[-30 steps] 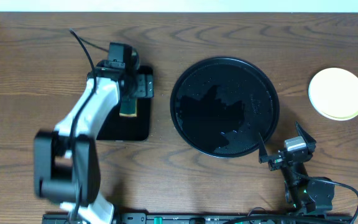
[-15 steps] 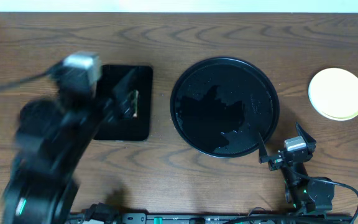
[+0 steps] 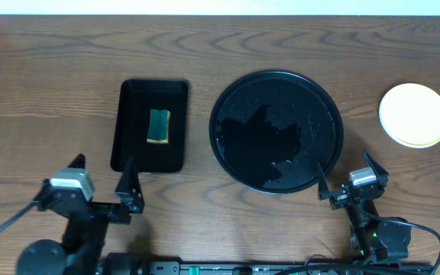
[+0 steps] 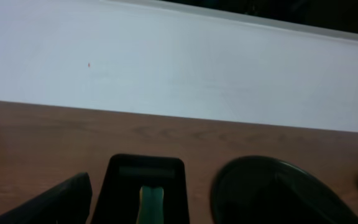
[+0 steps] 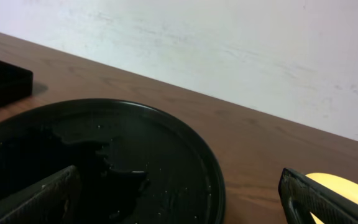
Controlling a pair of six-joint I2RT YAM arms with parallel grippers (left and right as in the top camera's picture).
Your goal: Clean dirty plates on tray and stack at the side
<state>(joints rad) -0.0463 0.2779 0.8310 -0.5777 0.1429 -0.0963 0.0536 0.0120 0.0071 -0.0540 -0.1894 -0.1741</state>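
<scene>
The round black tray [image 3: 276, 131] sits mid-table, glossy and wet, with no plate on it. The plates [image 3: 414, 114] are stacked at the right side on the table, a pale yellow one on top; the ones under it are mostly hidden. My left gripper [image 3: 101, 173] is open and empty near the front edge, in front of the rectangular tray. My right gripper [image 3: 348, 174] is open and empty just off the round tray's front right rim. The round tray also shows in the right wrist view [image 5: 104, 155], with the yellow plate [image 5: 347, 190] to the right.
A smaller rectangular black tray [image 3: 132, 126] stands left of the round tray with a green sponge [image 3: 159, 125] lying in it. Both show in the left wrist view, tray [image 4: 123, 186] and sponge [image 4: 151, 204]. A pale wall stands behind the table.
My left arm has pulled back from over the rectangular tray to the front edge, leaving the sponge lying in that tray. The right arm has not moved.
</scene>
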